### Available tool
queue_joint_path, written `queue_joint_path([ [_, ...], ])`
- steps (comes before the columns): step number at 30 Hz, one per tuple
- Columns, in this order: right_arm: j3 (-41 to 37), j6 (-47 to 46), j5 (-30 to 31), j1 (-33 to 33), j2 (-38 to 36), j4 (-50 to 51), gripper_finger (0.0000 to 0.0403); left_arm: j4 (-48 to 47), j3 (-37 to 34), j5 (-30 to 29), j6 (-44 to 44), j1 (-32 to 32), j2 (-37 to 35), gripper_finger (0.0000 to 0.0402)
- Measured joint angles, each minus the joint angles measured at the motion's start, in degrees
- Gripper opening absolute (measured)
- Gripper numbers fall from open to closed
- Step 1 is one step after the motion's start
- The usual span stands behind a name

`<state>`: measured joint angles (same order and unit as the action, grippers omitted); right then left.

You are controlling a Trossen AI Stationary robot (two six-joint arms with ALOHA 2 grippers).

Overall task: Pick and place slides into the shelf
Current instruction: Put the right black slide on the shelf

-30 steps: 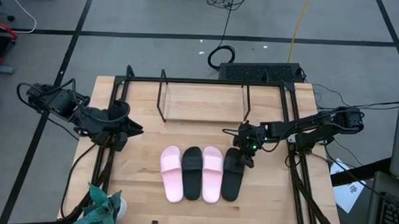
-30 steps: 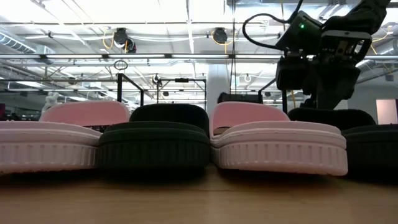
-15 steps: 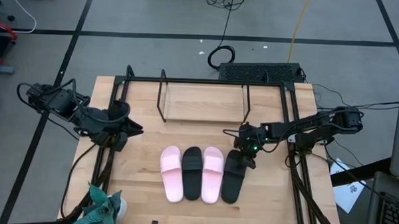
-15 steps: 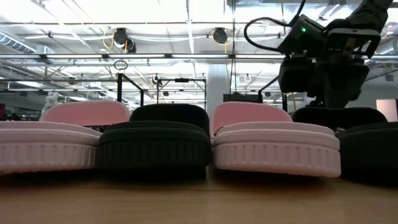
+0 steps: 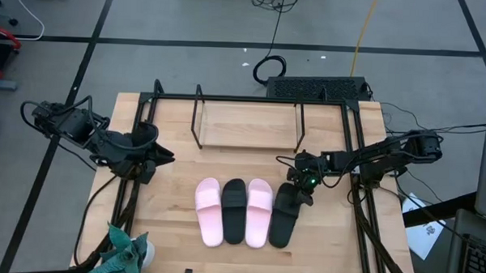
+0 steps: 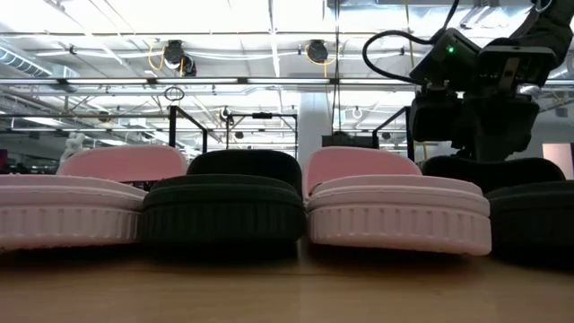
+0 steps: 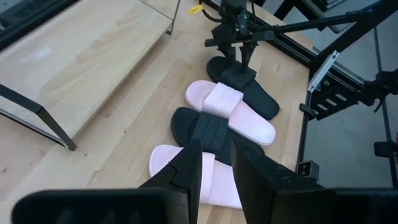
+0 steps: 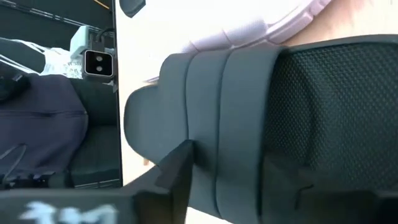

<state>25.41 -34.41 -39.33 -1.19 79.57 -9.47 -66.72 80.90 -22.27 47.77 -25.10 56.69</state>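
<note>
From where I stand, the left gripper idles at the table's nine o'clock, nothing in its narrow jaws. The rightmost black rubber slide sandal runs six to twelve, shelf at its twelve. The right gripper straddles its strap, half-closed.

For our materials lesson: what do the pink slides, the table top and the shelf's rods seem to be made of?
Pink slides: probably moulded foam or rubber, matt, with ribbed sole edges in the low view.
Table top: light wood, visible grain and plank seams.
Shelf rods: thin black metal, apparently painted.
</note>
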Motion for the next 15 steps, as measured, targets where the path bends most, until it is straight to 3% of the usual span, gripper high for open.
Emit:
queue_joint_path([
  [7,-0.26,0.65,-2.61,-0.3,-0.02,0.04,0.0013,0.0,0.0,-0.34,0.0,0.02,0.0,0.0086],
  [15,0.29,-5.34,-11.18,-2.05,-3.07,0.48,0.0005,0.02,0.0,-0.37,0.02,0.0,0.0,0.0086],
])
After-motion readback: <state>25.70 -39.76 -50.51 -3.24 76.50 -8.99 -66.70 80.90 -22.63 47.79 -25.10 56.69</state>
